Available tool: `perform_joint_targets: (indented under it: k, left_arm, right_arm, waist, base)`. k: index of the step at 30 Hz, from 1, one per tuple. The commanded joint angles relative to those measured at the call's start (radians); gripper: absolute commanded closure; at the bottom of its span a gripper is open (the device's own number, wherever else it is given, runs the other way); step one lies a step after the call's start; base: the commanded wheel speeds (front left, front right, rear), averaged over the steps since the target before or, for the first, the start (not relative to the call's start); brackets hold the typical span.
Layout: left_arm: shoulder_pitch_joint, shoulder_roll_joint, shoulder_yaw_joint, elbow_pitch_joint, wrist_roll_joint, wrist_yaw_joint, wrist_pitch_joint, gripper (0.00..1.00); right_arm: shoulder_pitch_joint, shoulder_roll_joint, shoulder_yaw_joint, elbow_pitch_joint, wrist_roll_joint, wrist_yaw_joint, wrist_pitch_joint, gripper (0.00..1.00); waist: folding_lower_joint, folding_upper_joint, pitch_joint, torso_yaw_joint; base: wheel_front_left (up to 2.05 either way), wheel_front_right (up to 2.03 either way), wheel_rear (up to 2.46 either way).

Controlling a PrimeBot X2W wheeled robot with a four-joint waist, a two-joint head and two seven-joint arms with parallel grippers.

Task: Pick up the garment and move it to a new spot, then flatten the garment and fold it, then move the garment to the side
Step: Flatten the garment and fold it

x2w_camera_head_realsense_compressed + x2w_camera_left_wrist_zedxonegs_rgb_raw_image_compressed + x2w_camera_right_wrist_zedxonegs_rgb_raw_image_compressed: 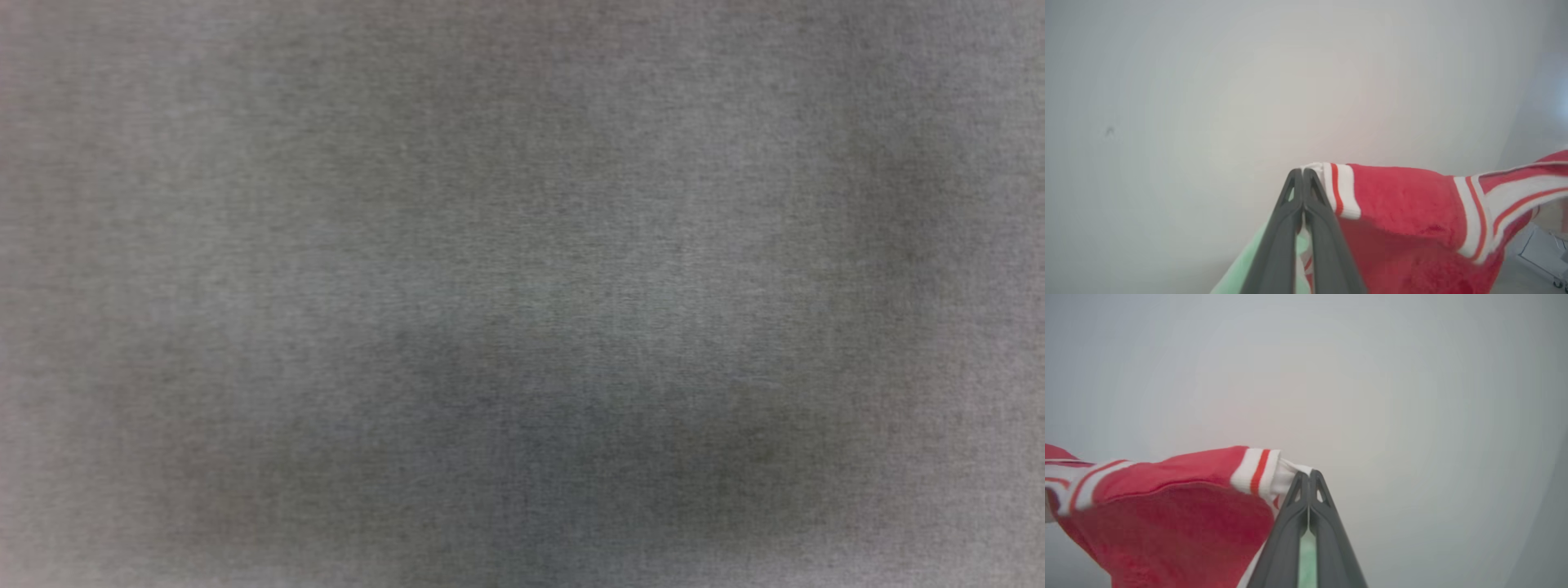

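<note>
The shirt (1404, 196) hangs in the air between my two arms. Its red body sags below a top edge stretched from one white-and-red striped band (1341, 192) to the other. My left claw (1303, 173) is clamped fully together on the outermost white edge of that band, with just a sliver of cloth between the tips. In the right wrist view my right claw (1309, 475) is closed the same way on the very tip of the opposite band. A pale green patch (1241, 265) sits low beside the left fingers; I can't tell what it is. Behind everything is a plain pale wall (1208, 81).

What worries me most is how little cloth each claw has. If I spread the arms further to flatten the shirt, I think the band could slide out of one pinch. The whole shirt would then swing down from the other arm and bunch up.

My second worry is placement. The head view is a grey blur I can't read, so I'd be lowering blind. The hanging body could land folded under itself or drape over an edge. Moving fast would also set the loose red cloth swinging.
</note>
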Motion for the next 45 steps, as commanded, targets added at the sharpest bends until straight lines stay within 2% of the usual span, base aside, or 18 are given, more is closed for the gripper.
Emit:
perform_joint_targets:
  k: [1, 5, 9, 13, 17, 21, 26, 29, 33, 39, 45]
  left_arm:
    - [-0.028, -0.011, 0.015, 0.015, 0.003, 0.004, -0.010, 1.00]
    - [-0.110, -0.081, 0.059, 0.107, -0.002, 0.002, -0.037, 1.00]
    - [-0.047, -0.109, 0.038, 0.109, -0.011, 0.001, -0.039, 1.00]
    - [0.095, -0.078, -0.005, 0.024, -0.046, 0.000, -0.033, 1.00]
    - [0.295, -0.003, -0.070, -0.116, -0.079, 0.000, -0.024, 1.00]
    - [0.488, 0.125, -0.140, -0.283, -0.113, 0.000, -0.019, 1.00]
    - [0.699, 0.240, -0.198, -0.436, -0.161, 0.000, -0.028, 1.00]
    - [0.803, 0.279, -0.220, -0.495, -0.160, 0.000, -0.036, 1.00]
    - [0.921, 0.320, -0.243, -0.576, -0.136, 0.000, -0.038, 1.00]
    - [1.048, 0.367, -0.256, -0.643, -0.086, 0.000, -0.040, 1.00]
    - [1.155, 0.432, -0.259, -0.712, -0.069, 0.018, -0.043, 1.00]
  right_arm:
    - [-0.020, 0.007, -0.013, 0.019, -0.022, -0.002, -0.021, 1.00]
    - [-0.136, 0.036, -0.056, 0.152, -0.103, -0.002, -0.115, 1.00]
    - [-0.133, 0.014, -0.032, 0.262, -0.114, -0.002, -0.153, 1.00]
    - [-0.038, -0.023, 0.039, 0.314, -0.072, -0.002, -0.165, 1.00]
    - [0.130, -0.067, 0.128, 0.280, 0.006, -0.002, -0.132, 1.00]
    - [0.347, -0.124, 0.212, 0.159, 0.113, -0.002, -0.054, 1.00]
    - [0.649, -0.221, 0.233, -0.078, 0.222, -0.002, 0.099, 1.00]
    - [0.828, -0.268, 0.204, -0.231, 0.271, -0.002, 0.200, 1.00]
    - [1.044, -0.292, 0.137, -0.420, 0.298, -0.002, 0.331, 1.00]
    - [1.290, -0.285, 0.057, -0.641, 0.308, -0.002, 0.482, 1.00]
    - [1.468, -0.276, 0.013, -0.786, 0.293, -0.002, 0.577, 1.00]
  waist:
    - [0.0000, -0.0001, 0.015, -0.017]
    - [0.0000, -0.0001, 0.004, -0.017]
    - [0.0000, -0.0001, -0.016, -0.005]
    - [0.0000, -0.0001, -0.034, 0.005]
    - [0.0000, -0.0001, -0.050, 0.005]
    - [0.0000, -0.0001, -0.074, -0.003]
    - [0.0000, -0.0001, -0.121, 0.000]
    - [0.0000, -0.0001, -0.153, 0.002]
    - [0.0000, -0.0001, -0.189, 0.002]
    - [0.0000, -0.0001, -0.203, 0.004]
    - [0.0000, -0.0001, -0.203, 0.005]
  base:
    - [0.00, 0.00, 0.00]
    - [0.00, 0.00, 0.00]
    - [0.00, 0.00, 0.00]
    - [0.00, 0.00, 0.00]
    - [0.00, 0.00, 0.00]
    - [0.00, 0.00, 0.00]
    - [0.00, 0.00, 0.00]
    - [0.00, 0.00, 0.00]
    - [0.00, 0.00, 0.00]
    - [0.00, 0.00, 0.00]
    - [0.00, 0.00, 0.00]
